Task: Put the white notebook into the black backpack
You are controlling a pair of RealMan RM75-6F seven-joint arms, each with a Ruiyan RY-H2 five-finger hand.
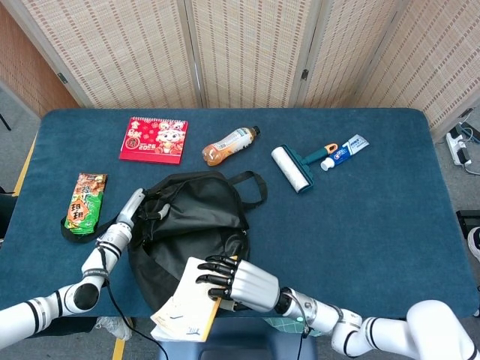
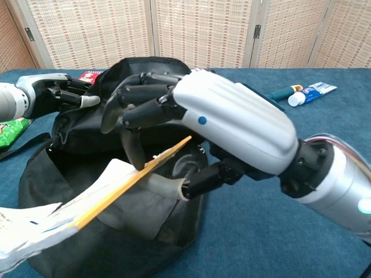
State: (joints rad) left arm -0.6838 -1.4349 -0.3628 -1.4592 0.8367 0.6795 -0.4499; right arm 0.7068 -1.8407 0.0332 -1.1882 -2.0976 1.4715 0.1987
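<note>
The right hand (image 1: 238, 282) grips the white notebook (image 1: 185, 310) at the table's (image 1: 390, 217) near edge, over the black backpack (image 1: 187, 225). The left hand (image 1: 139, 212) holds its rim open. Insertion underway; next, tip the notebook inside.

A blue-covered tabletop (image 1: 390, 217) carries everything. The black backpack (image 1: 191, 225) lies near the front, left of centre. Far left sits a red calendar (image 1: 154, 139), and a green snack packet (image 1: 85, 199) lies at the left edge. A bottle (image 1: 229, 145) rests on its side at the far centre. To its right lie a lint roller (image 1: 294, 167) and a toothpaste tube (image 1: 343, 152), just beside each other.
</note>
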